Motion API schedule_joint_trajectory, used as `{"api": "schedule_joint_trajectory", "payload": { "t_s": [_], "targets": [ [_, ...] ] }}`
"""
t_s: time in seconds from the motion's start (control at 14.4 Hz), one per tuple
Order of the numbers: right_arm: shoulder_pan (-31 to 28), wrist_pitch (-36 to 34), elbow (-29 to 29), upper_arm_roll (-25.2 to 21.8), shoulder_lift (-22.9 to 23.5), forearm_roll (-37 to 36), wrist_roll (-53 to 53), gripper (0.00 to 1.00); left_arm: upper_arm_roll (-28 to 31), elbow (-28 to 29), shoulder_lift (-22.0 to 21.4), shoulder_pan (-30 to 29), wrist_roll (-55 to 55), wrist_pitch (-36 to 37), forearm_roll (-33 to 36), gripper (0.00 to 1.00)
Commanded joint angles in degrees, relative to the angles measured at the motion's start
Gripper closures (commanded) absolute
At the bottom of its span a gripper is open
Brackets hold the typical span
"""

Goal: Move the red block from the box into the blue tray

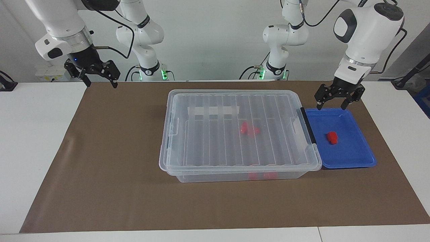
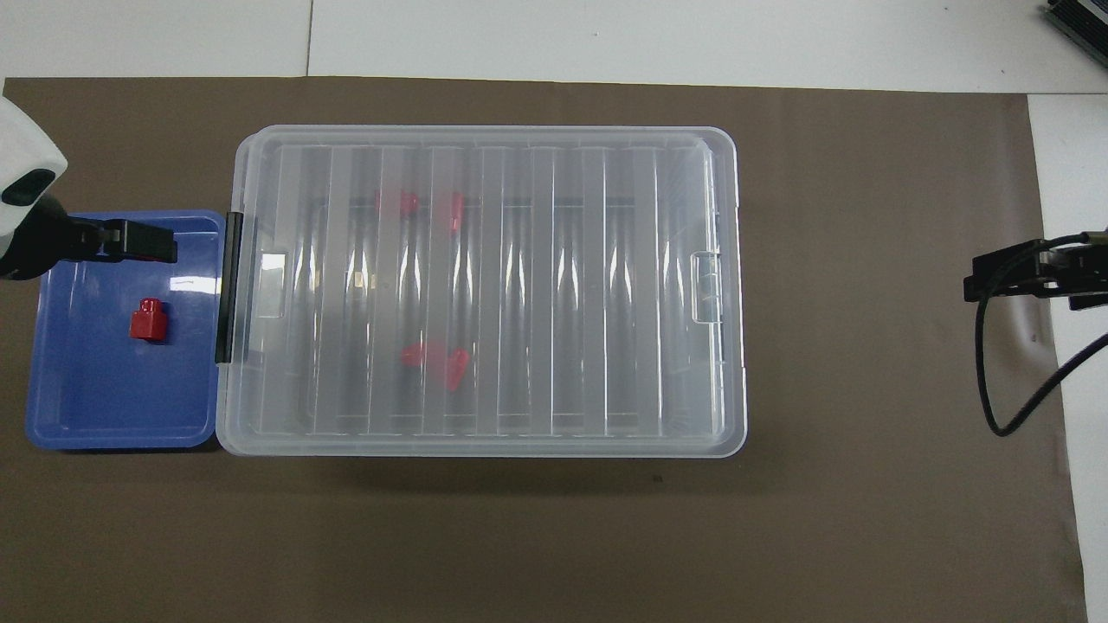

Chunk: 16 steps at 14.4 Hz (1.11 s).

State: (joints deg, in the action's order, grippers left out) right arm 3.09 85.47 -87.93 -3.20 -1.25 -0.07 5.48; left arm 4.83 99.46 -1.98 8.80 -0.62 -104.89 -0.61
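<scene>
Red block point(image 1: 332, 137) lies flat in the blue tray point(image 1: 356, 161), tray tight beside the lidded clear box point(image 1: 208, 161)

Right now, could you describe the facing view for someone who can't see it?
A red block lies in a blue tray beside a closed clear box holding more red pieces. The left end effector, open, hangs over the tray's rim; the right end effector, open, waits over the brown mat.
</scene>
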Motion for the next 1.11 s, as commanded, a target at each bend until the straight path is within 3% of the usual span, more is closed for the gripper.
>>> {"api": "schedule_joint_trajectory", "payload": {
  "t_s": [0.0, 0.35, 0.49, 1.04],
  "targets": [
    [1.4, -0.7, -0.1, -0.2, -0.1, 0.1, 1.0, 0.00, 0.1, 0.4, -1.4, 0.2, -0.5, 1.9, 0.5, 0.00],
    [1.7, -0.3, -0.4, -0.1, -0.2, -0.5, 1.6, 0.00, -0.5, 0.1, -1.4, -0.5, -0.6, 1.6, 0.5, 0.00],
    [1.6, -0.3, -0.7, -0.1, -0.2, -0.5, 2.4, 0.00, -3.8, 0.0, -1.4, -0.6, 0.1, 1.7, 0.6, 0.00],
    [1.7, 0.5, -1.2, -0.1, -0.4, -0.5, 3.9, 0.00, -4.1, 0.0, -1.4, -0.6, 0.4, 1.3, 0.6, 0.00]
  ]
}}
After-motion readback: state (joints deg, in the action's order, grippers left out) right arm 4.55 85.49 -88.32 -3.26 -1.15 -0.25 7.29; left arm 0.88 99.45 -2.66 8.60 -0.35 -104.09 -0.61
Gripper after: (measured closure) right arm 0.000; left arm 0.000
